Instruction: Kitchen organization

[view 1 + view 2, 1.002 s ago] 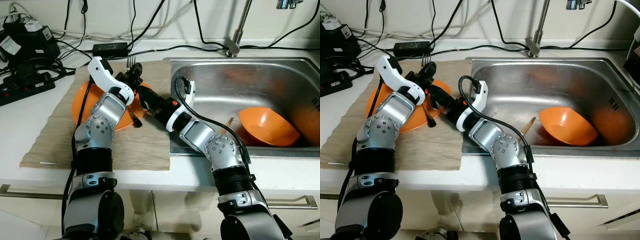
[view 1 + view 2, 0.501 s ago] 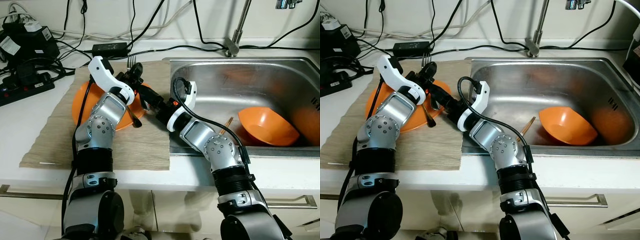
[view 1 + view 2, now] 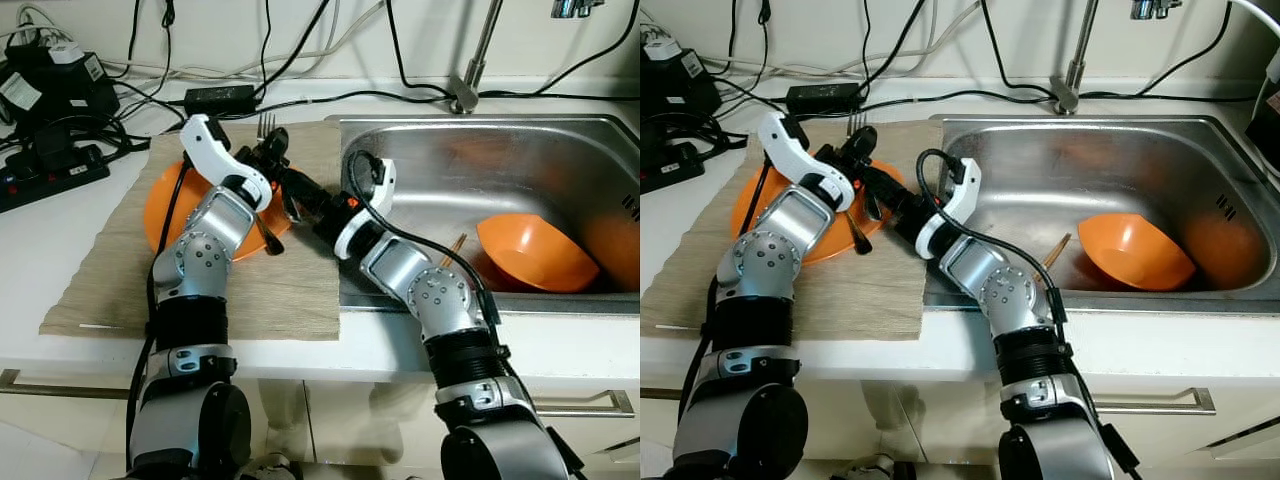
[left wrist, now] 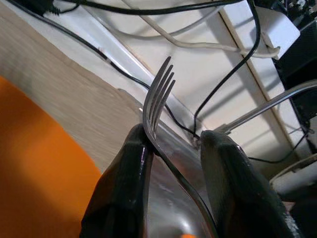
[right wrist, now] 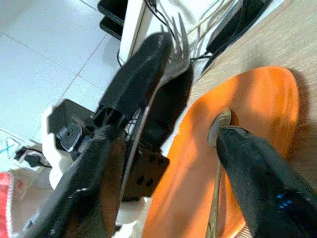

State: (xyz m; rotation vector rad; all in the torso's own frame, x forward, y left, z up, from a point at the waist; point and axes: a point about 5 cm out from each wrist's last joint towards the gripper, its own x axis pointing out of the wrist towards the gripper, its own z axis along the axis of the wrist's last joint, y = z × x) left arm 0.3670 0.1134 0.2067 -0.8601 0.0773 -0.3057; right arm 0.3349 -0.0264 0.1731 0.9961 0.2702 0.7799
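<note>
Steel first: your fork (image 4: 157,106) stands tines-up between the fingers of the left pincer (image 3: 272,158), which is clamped on its handle above the far edge of the orange plate (image 3: 160,205). In the left wrist view you see the tines rise past one black finger (image 4: 124,183), the shaft running down between the pair.

Your right pincer (image 3: 297,195) reaches across from the sink side and sits just beside the left one, over the plate's right rim. Its fingers are spread — in the right wrist view one finger (image 5: 247,178) hangs over the plate, the other lies along the left pincer's dark body, and a spoon is between them. The spoon lies on the plate, its handle slanting over the rim.

The plate rests on a wood-grain mat (image 3: 265,285) on the white surface (image 3: 40,230). To the robot's right, the steel sink (image 3: 440,190) holds an orange bowl (image 3: 530,255), tilted, with a chopstick (image 3: 452,247) near it. Black cables and a power strip (image 3: 50,180) crowd the back of the surface — the tap (image 3: 470,85) stands behind the sink.
</note>
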